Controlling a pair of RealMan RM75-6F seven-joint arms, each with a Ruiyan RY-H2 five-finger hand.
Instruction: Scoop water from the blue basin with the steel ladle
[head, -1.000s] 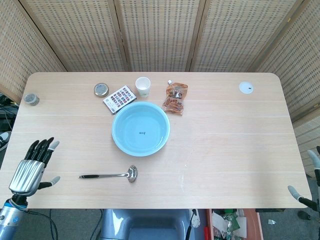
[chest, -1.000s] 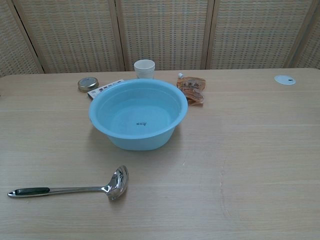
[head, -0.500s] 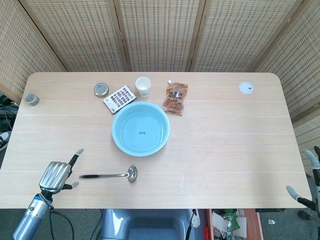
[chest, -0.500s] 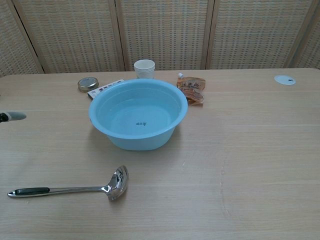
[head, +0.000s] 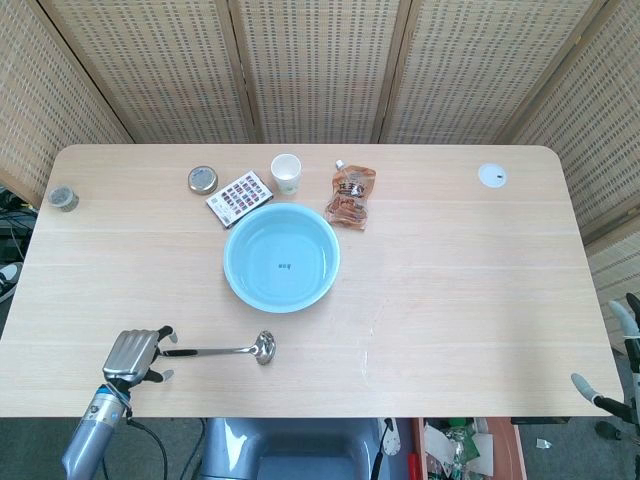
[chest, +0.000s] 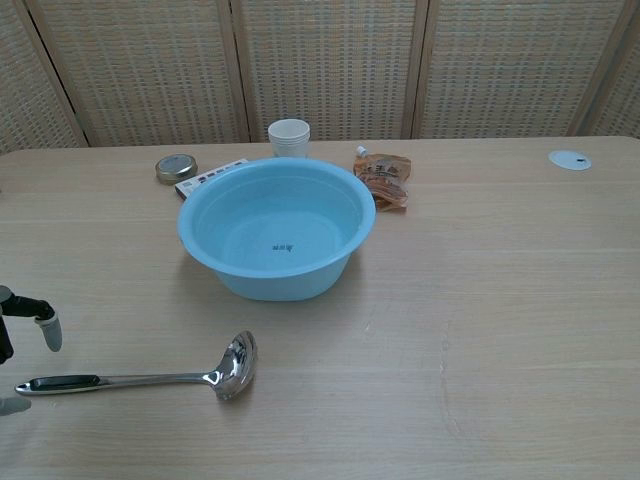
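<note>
Pale wood-grain table (head: 460, 290), smooth top, woven cane screens behind. Steel ladle (head: 222, 350) lies flat near the front edge, left of centre: polished round bowl at its right end, slim shiny shaft, dark grip insert at the handle's left tip (chest view (chest: 140, 378) shows that clearly). Blue basin (head: 281, 257), round glossy plastic w/ a rolled rim, sits just beyond the ladle, not touching it; small dark mark on its bottom; water hard to make out.

Left hand (head: 135, 355), metallic back and dark fingers, is right at the handle's left end. Fingers apart, nothing gripped; in chest view a grey-tipped finger (chest: 47, 329) hangs above the handle tip, not closed on it. Contact w/ the handle: can't tell. Right hand (head: 615, 365) only peeks in at the far right edge, off the table – a couple of grey-tipped fingers apart; holding nothing that shows.

Far side, L to R: small round tin (head: 63, 198) near the left edge, flat metal lid (head: 202, 179), patterned flat card box (head: 239, 197), white paper cup (head: 286, 173), crinkly orange spout pouch (head: 351, 195), white disc (head: 491, 176) well right.
</note>
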